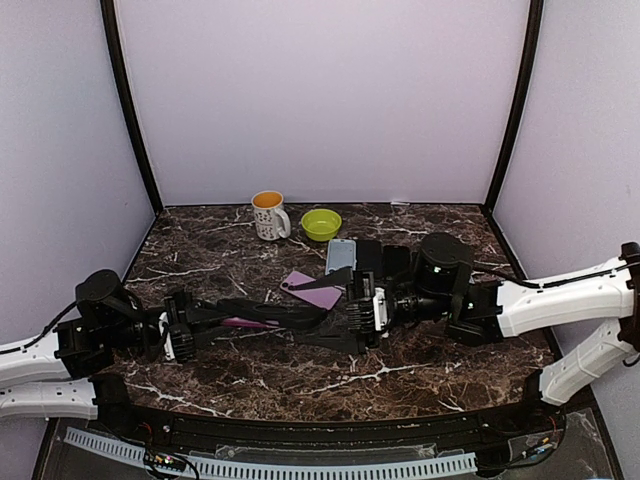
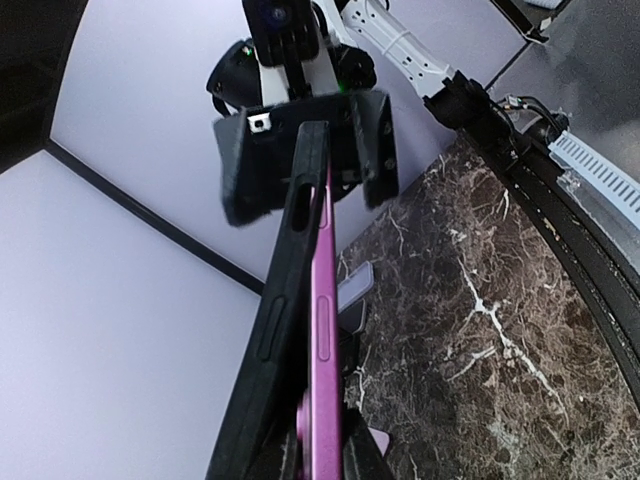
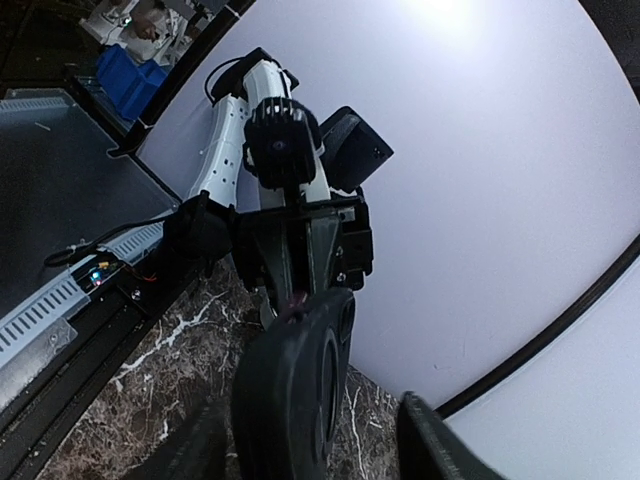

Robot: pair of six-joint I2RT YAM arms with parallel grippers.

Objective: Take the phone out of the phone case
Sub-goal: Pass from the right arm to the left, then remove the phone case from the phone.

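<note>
A magenta phone point(image 2: 325, 340) sits edge-on in a black phone case point(image 2: 290, 270), held level above the table between the two arms. The case's side has come away from the phone's edge near my left gripper point(image 2: 320, 465), which is shut on the phone's near end. In the top view the phone point(image 1: 250, 323) and the case point(image 1: 300, 322) span from the left gripper point(image 1: 212, 326) to the right gripper point(image 1: 355, 310). The right wrist view shows the case's end point(image 3: 295, 390) between the right gripper's point(image 3: 315, 440) spread fingers, with gaps on both sides; this gripper is open.
On the marble table point(image 1: 300, 380) stand a white mug point(image 1: 268, 215) and a green bowl point(image 1: 321, 223) at the back. A pale blue phone point(image 1: 341, 255), a flat purple phone point(image 1: 312, 291) and black items point(image 1: 385, 260) lie behind the grippers.
</note>
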